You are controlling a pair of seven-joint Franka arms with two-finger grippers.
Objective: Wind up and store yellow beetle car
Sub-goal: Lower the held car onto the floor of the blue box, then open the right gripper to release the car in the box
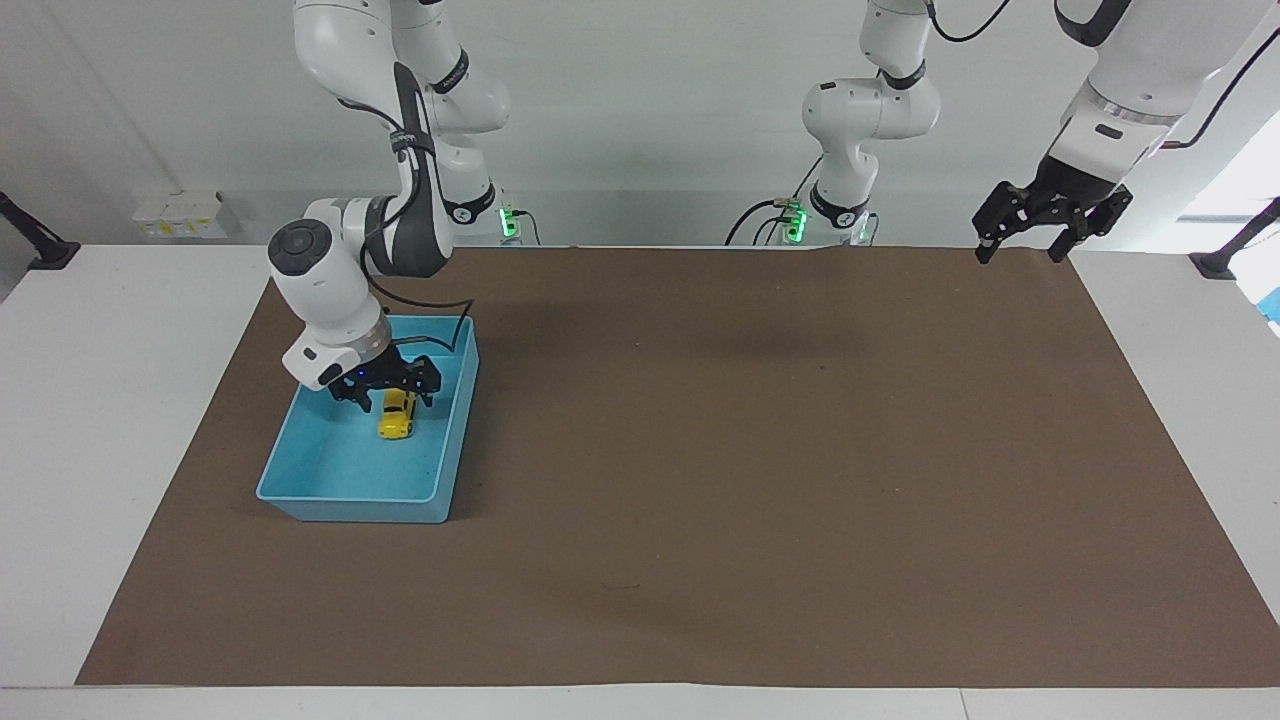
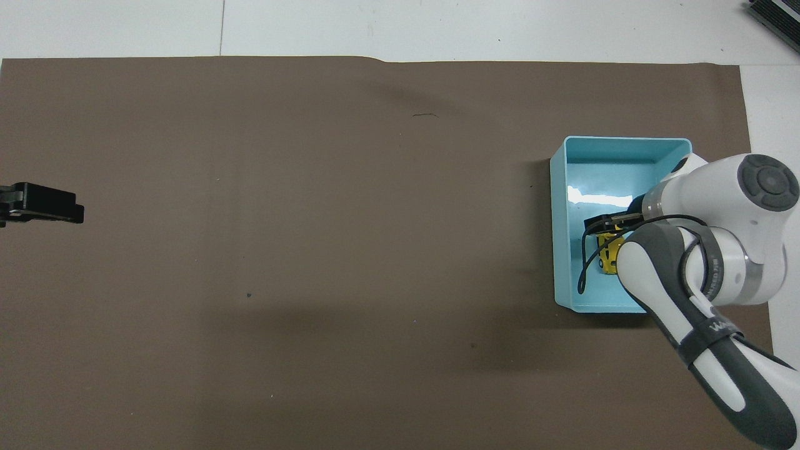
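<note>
The yellow beetle car [image 1: 396,418] lies on the floor of the light-blue bin [image 1: 350,496], toward the side wall that faces the table's middle. My right gripper [image 1: 393,398] hangs open just above the end of the car farther from the robots, fingers spread to either side and clear of it. In the overhead view the right arm covers part of the car [image 2: 606,254] and of the bin [image 2: 558,250], and only one side of the right gripper [image 2: 604,225] shows. My left gripper [image 1: 1018,256] waits open in the air over the mat's side at the left arm's end, also visible as the left gripper [image 2: 62,212] at that view's edge.
A brown mat [image 1: 750,450] covers most of the white table [image 1: 120,420]. The bin stands at the right arm's end of the mat. Black clamps [image 1: 40,250] sit at both ends of the table near the robots.
</note>
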